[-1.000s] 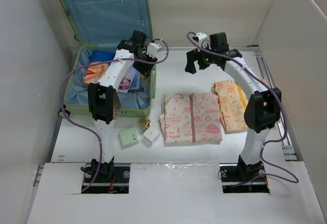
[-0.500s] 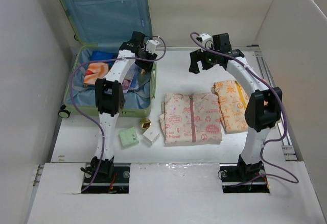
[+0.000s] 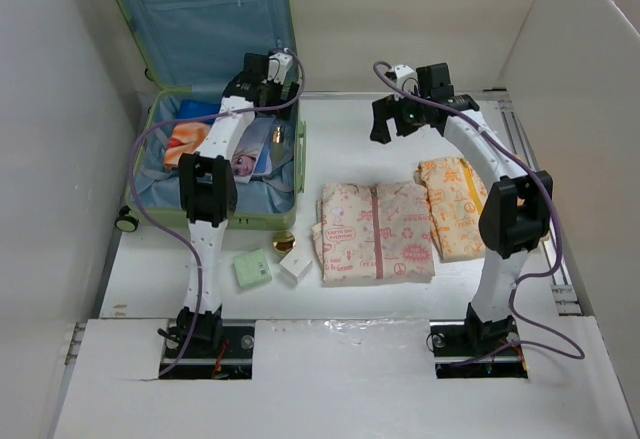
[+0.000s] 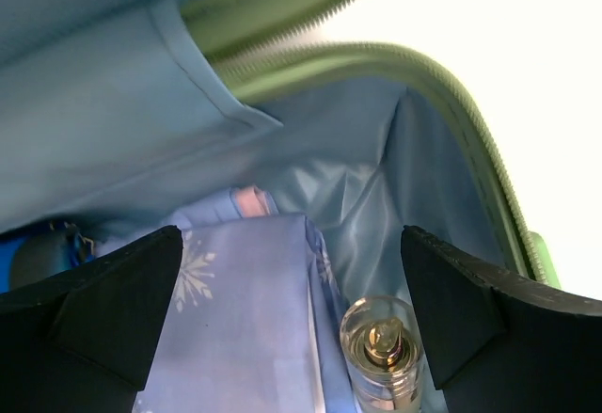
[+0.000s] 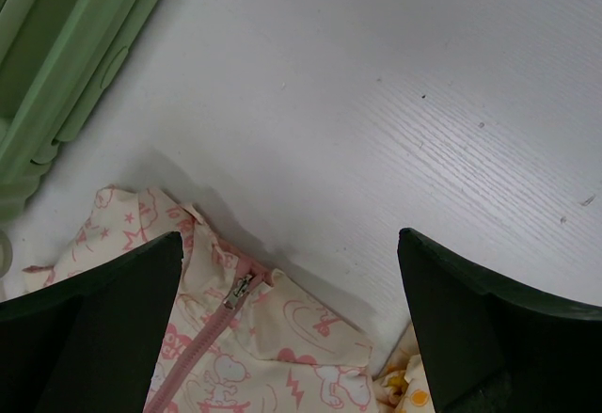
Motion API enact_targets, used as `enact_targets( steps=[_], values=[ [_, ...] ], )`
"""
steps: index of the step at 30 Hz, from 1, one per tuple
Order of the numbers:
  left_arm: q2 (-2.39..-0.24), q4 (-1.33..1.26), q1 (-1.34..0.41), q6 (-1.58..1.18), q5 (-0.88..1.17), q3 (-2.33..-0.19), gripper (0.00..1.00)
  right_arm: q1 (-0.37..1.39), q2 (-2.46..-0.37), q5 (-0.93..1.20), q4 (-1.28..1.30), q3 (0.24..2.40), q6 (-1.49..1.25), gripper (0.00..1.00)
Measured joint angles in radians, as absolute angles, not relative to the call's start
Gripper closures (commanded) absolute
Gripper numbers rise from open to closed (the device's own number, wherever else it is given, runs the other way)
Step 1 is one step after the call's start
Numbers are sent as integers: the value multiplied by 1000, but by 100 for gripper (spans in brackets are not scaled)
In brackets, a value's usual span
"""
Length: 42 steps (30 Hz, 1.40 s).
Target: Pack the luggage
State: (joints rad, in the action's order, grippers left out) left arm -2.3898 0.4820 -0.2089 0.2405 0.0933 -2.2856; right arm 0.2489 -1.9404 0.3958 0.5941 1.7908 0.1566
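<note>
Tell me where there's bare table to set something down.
Bare: the table behind the cream jacket and orange garment, right of the luggage; the near strip before them. Crowded: the green box, white box and gold object by the luggage's front corner.

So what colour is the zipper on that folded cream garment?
Pink zipper on the cream garment with pink cartoon prints; clearest in the right wrist view.

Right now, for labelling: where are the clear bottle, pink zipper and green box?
clear bottle [image 4: 379, 340], left wrist view, cap end.
pink zipper [image 5: 239, 291], right wrist view, metal pull.
green box [image 3: 252, 269], top view, upper face.
</note>
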Motion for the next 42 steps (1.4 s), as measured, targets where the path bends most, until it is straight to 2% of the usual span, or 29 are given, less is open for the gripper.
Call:
enact_targets(
  steps=[2,4,5,8,9,10,14,18,23,29,36,42],
  values=[
    [-2381,467,-207,232,106,-2286,0,250,-1940,396,596,1791,157,0],
    [-2368,459,-206,225,123,-2286,7,252,-1940,395,596,1791,156,0],
    [-2360,461,-205,225,129,-2285,27,254,-1940,395,596,1790,156,0],
    [-2330,489,-202,219,144,-2285,70,262,-1934,392,593,1782,154,0],
    [-2317,503,-199,220,157,-2279,92,263,-1925,390,593,1769,153,0],
    [-2297,513,-196,219,185,-2260,100,263,-1917,388,593,1757,153,0],
    [-2182,547,-171,236,315,-2091,100,264,-1883,385,594,1711,152,0],
    [-2173,590,-162,253,395,-2042,100,265,-1877,383,592,1706,149,0],
    [-2267,603,-177,241,410,-2074,100,270,-1877,373,595,1706,149,0],
    [-2440,555,-181,200,397,-2240,100,274,-1883,348,633,1728,150,0],
    [-2429,520,-180,198,367,-2239,100,276,-1909,343,657,1779,150,0],
    [-2263,539,-176,236,384,-2199,82,291,-1906,338,656,1772,150,0]
  ],
)
